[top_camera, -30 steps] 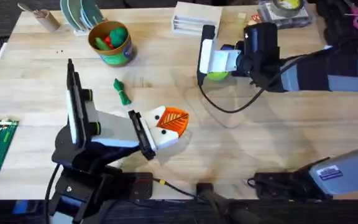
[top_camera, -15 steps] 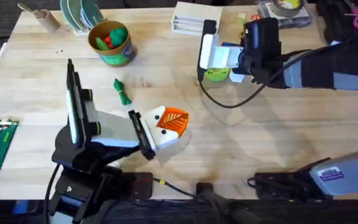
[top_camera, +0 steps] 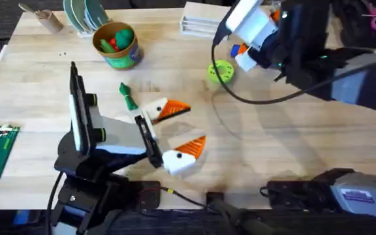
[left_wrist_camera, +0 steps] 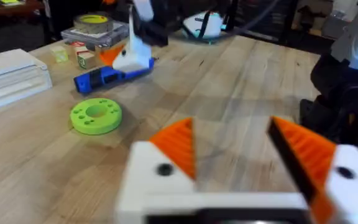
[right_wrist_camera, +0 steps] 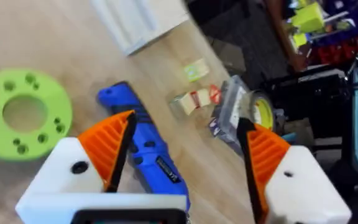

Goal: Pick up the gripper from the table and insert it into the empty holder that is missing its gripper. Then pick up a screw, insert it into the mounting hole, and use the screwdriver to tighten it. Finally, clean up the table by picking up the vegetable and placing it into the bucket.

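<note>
Two grippers face you on the bench [top_camera: 292, 143]. Your right gripper [top_camera: 256, 29] hangs raised over the screwdriver [right_wrist_camera: 145, 149], fingers spread and holding nothing. Your left gripper [top_camera: 175, 134] sits low, fingers wide apart. Between it and the bucket [top_camera: 116, 46] lies the vegetable [top_camera: 128, 96].

My left arm extends from its lower-left base toward the middle of the surface. Its left claw [top_camera: 175, 128] lies low, jaws spread wide apart, orange pads [left_wrist_camera: 178, 144] facing inward. My right arm reaches across from the right side, raised toward the far edge. Its right claw [right_wrist_camera: 182, 155] is parted, gripping nothing, white fingers [top_camera: 250, 23] tilted.
</note>
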`<state>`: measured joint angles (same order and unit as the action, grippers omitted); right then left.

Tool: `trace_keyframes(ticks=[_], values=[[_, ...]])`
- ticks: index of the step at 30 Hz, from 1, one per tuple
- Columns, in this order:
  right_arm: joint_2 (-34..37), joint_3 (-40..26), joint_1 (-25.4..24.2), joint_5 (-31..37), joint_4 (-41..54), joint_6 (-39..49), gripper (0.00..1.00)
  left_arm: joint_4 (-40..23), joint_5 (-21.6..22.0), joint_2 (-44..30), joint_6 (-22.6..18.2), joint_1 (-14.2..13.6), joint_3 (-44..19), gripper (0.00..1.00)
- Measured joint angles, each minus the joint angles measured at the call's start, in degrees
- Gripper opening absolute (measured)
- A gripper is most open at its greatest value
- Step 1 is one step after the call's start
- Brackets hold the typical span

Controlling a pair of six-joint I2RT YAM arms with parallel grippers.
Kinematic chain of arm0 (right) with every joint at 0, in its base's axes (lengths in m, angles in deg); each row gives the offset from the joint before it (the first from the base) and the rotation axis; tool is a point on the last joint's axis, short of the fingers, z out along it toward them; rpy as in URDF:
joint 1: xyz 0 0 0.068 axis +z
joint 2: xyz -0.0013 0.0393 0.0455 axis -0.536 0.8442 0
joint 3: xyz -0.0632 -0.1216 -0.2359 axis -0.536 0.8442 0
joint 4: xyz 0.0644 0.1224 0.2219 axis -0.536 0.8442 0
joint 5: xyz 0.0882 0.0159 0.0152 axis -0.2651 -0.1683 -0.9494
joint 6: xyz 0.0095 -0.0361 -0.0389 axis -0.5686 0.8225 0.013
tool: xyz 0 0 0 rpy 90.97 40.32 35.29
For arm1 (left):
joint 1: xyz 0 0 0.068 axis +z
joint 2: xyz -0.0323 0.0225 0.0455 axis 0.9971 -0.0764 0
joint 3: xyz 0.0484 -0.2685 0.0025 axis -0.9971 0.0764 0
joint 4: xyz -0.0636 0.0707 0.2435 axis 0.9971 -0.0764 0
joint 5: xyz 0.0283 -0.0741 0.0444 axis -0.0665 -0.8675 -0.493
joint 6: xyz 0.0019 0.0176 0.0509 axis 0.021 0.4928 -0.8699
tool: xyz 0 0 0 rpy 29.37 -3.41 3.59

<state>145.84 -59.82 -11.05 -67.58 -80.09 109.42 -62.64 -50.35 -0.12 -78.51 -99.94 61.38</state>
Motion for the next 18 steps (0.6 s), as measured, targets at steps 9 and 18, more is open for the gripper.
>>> trace_keyframes(ticks=[9, 18], values=[[-10.72, 0.00, -0.06, -8.77, 3.44, -14.20, 0.991, 0.03, 0.07, 0.00, -0.12, 0.00, 0.00, 0.047], [-12.81, 0.00, -0.06, -27.88, 4.17, -25.89, 0.991, 0.01, 0.07, 0.00, -0.04, 0.00, 0.00, 0.991]])
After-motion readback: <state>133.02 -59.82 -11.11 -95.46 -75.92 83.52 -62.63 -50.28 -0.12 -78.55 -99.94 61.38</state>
